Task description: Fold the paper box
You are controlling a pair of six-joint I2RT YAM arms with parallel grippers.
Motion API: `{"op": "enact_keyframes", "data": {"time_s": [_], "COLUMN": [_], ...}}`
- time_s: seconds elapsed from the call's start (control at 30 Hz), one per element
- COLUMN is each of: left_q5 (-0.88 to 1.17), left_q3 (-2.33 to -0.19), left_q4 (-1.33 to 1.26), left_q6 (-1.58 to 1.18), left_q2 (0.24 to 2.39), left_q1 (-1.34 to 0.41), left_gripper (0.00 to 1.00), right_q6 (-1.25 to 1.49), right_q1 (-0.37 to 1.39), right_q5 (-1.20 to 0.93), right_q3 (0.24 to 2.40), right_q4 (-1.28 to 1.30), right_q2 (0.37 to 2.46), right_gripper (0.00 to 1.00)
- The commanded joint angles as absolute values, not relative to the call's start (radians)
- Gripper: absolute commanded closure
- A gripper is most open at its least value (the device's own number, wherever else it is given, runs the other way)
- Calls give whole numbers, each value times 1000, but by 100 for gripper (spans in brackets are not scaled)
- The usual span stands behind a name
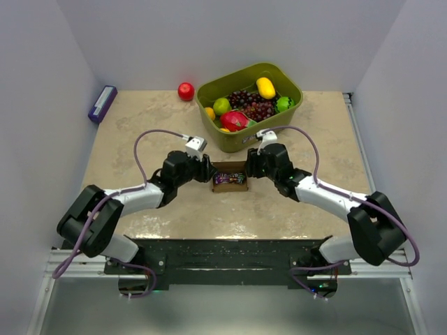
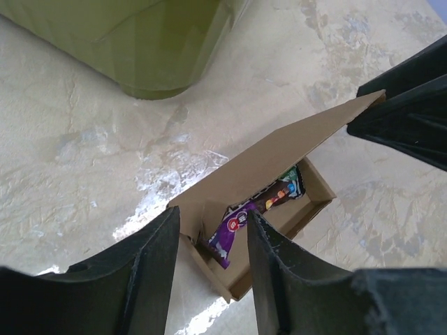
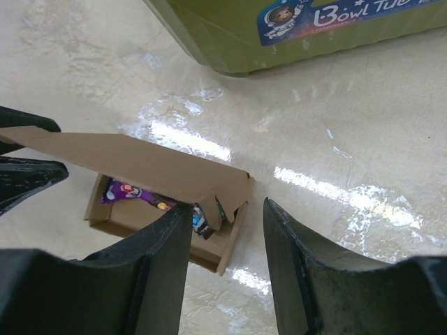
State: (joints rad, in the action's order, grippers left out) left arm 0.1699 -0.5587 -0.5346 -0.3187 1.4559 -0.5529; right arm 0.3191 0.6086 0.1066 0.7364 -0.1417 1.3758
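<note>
Left gripper (image 2: pixel 213 220): fingers apart, astride the left end of the paper box (image 1: pixel 230 180). The corner of the lid flap (image 2: pixel 279 157) lies between them. One finger looks to touch the cardboard, but no firm pinch shows.
Right gripper (image 3: pixel 227 208): fingers apart, astride the right end of the box. A clear gap shows between one finger and the end wall.
Paper box: flat on the table (image 1: pixel 140 118), mid-way between the two grippers. It sits just in front of the green bin (image 1: pixel 237 139) and apart from it. The tray is formed and its walls stand upright.
Lid flap: joined along the side nearer the bin and raised at a tilt over the tray, not yet down. A small tab hangs at its right end.
Inside: a purple sweet packet (image 2: pixel 262 202) lies in the tray, one end riding up at the left wall.
Step in hand: closing the lid, by my reading. Tray and contents look ready, and both grippers are placed at the lid's ends.
Next move calls for: both ends taken and lowered together, level, with the end tabs steered inside the walls.
Risk: thin card may buckle if one side leads, and the packet's raised end could block the tab.
</note>
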Motion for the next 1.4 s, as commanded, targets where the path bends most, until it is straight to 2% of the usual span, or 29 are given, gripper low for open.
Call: {"op": "enact_keyframes", "data": {"time_s": [0.0, 0.03, 0.1, 0.17, 0.27, 0.3, 0.43, 0.7, 0.9, 1.13, 1.37], "left_q5": [123, 111, 101, 84, 57, 49, 9, -141, -193, -244, -276], "left_q3": [-615, -618, -629, -641, -661, -664, -698, -813, -902, -799, -732], "left_q4": [-569, -568, -563, -549, -528, -525, -503, -472, -528, -704, -749], "left_q6": [-268, -261, -258, -252, -244, -244, -238, -249, -232, -308, -339], "left_q2": [1477, 1480, 1485, 1493, 1503, 1506, 1525, 1580, 1663, 1750, 1770], "left_q1": [-577, -578, -591, -603, -620, -624, -643, -673, -678, -709, -741], "left_gripper": [60, 62, 74, 84, 94, 96, 100, 100, 100, 100, 100], "right_q6": [285, 285, 285, 285, 282, 282, 275, 344, 367, 402, 465], "right_q1": [612, 614, 614, 618, 627, 633, 666, 738, 753, 807, 867], "right_q5": [137, 133, 133, 133, 133, 136, 184, 487, 607, 681, 756], "right_q3": [790, 793, 801, 802, 813, 816, 830, 884, 859, 744, 684], "right_q4": [-175, -176, -181, -196, -204, -204, -209, -259, -420, -613, -601], "right_q2": [1411, 1416, 1430, 1437, 1451, 1459, 1477, 1535, 1557, 1608, 1635], "right_gripper": [55, 58, 63, 73, 84, 91, 100, 100, 100, 100, 100]}}
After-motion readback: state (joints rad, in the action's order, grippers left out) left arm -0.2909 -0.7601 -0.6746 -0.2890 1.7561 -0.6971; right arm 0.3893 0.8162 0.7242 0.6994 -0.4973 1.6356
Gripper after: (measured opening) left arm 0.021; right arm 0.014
